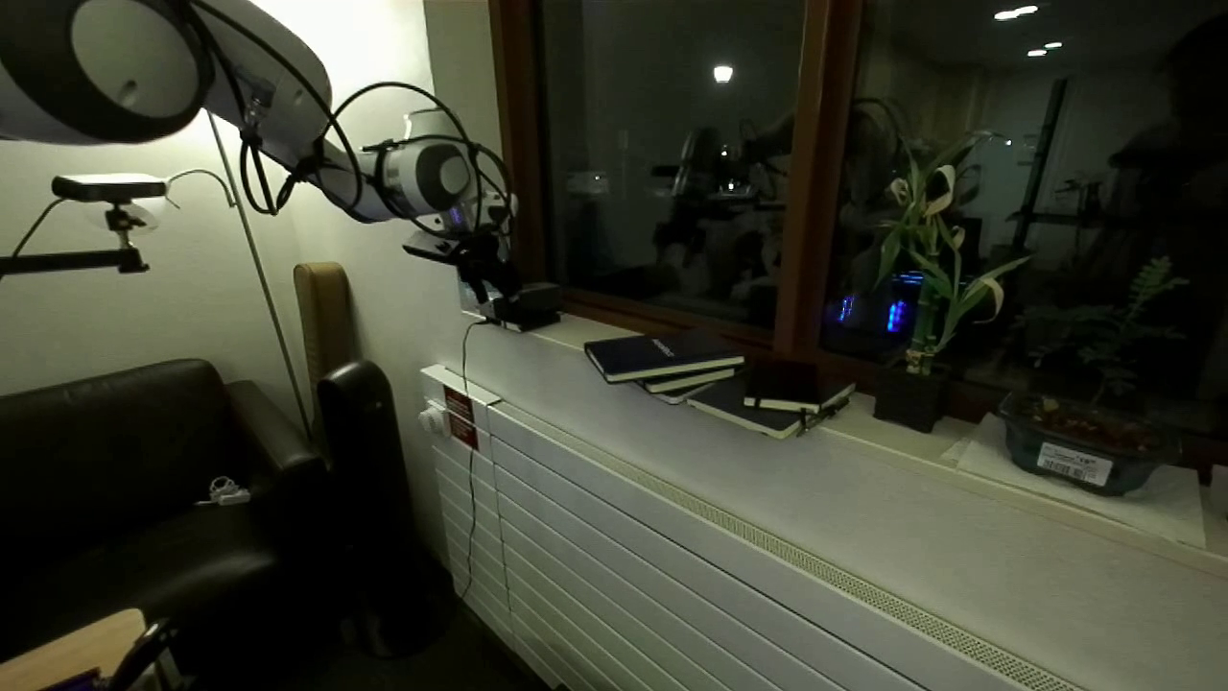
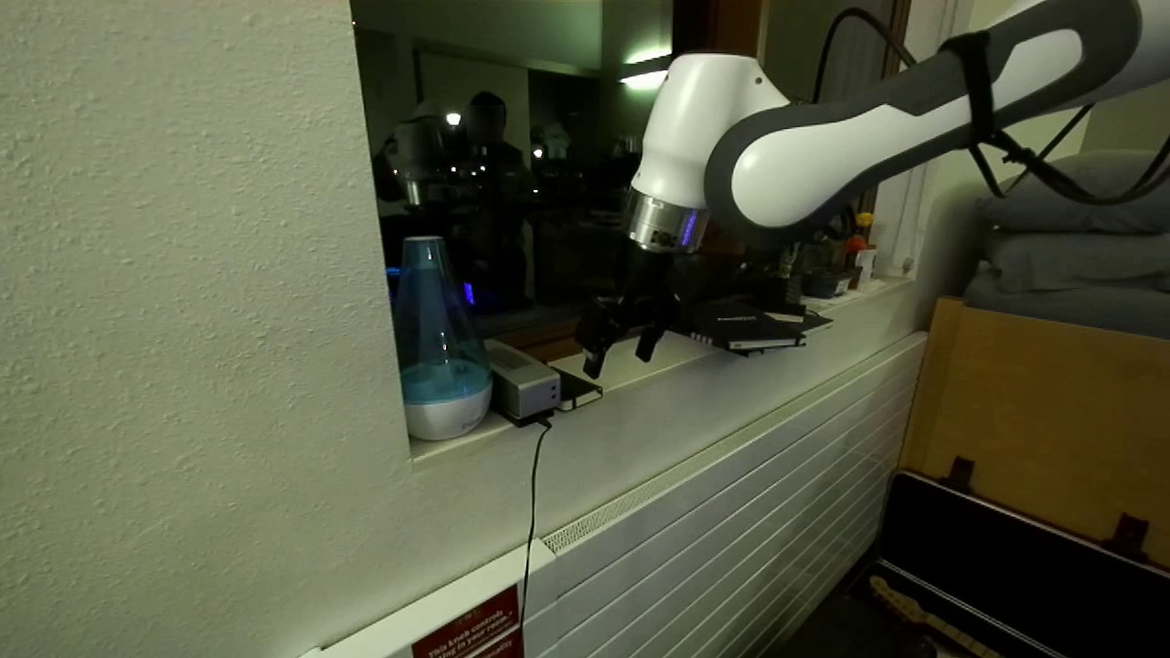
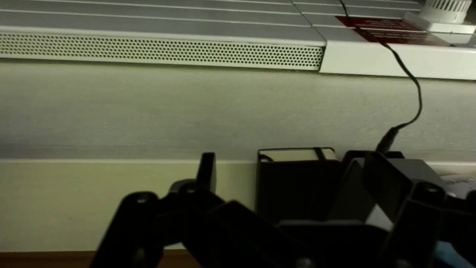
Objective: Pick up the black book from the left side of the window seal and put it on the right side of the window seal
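Your jaws, nearest in the wrist view, stand wide apart above the window seal (image 3: 81,204).
Beyond them, the black book (image 3: 295,186) lies flat on it, just beside the grey box (image 2: 532,388); farther, you see the white slatted panel (image 3: 148,22).

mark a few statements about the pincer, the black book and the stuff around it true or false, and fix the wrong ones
1. The pincer is open and grips nothing. True.
2. The black book lies on the window seal, beside a grey box. True.
3. The black book stands upright. False: it lies flat.
4. The grey box sits between the black book and a blue-and-white humidifier. True.
5. Nothing is plugged into the grey box. False: a black cord runs from it.
6. All the books in view lie in one pile. False: the black book lies apart from the other books.
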Controlling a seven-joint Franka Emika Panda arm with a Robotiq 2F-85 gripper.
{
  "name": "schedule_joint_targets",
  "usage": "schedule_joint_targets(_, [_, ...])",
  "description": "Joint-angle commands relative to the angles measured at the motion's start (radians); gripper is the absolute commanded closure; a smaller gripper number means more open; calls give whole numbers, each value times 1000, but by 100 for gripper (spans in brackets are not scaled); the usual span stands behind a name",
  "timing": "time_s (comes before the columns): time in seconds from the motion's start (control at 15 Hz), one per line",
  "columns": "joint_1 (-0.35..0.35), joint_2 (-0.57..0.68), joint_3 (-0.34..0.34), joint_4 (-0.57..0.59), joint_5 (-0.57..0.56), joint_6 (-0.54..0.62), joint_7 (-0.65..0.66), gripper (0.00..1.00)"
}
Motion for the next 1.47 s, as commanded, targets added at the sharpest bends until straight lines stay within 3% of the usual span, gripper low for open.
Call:
schedule_joint_targets(0.0, [37,58,-10,94,39,-34,7,0])
schedule_joint_targets(0.8, [65,125,-89,143,17,-48,63,0])
schedule_joint_targets(1.4, [90,158,-119,170,-14,11,72,0])
